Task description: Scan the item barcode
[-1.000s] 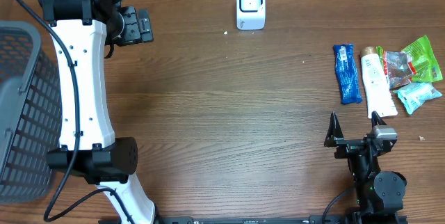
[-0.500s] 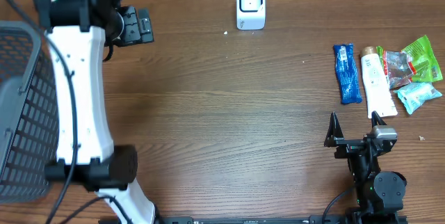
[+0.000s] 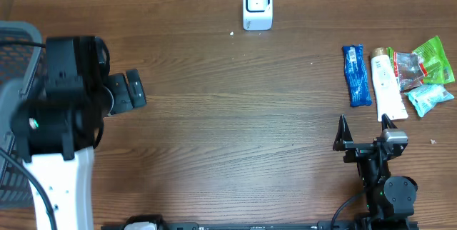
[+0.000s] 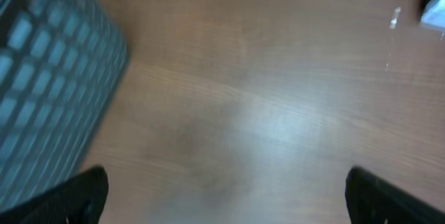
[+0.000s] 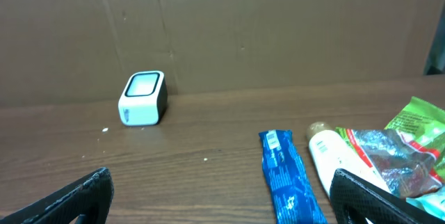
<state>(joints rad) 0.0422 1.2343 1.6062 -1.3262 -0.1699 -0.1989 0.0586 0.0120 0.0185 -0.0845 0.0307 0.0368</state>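
Observation:
The white barcode scanner (image 3: 257, 5) stands at the table's far middle; the right wrist view has it at the left (image 5: 142, 97). Several items lie at the right: a blue packet (image 3: 356, 75) (image 5: 290, 179), a white tube (image 3: 386, 85) (image 5: 341, 158), a green packet (image 3: 434, 60) (image 5: 417, 120) and a pale teal packet (image 3: 429, 98). My right gripper (image 3: 364, 131) (image 5: 226, 196) rests open just short of them, holding nothing. My left gripper (image 3: 136, 91) (image 4: 226, 200) hangs open over bare wood at the left, empty; its view is blurred.
A grey mesh basket (image 3: 18, 33) (image 4: 49, 78) sits at the left edge, close beside the left arm, which covers part of it. A brown wall backs the table behind the scanner in the right wrist view.
The left arm has swung back from the far left corner toward the near side, so its gripper now sits lower beside the basket. The right arm and the items have not moved.

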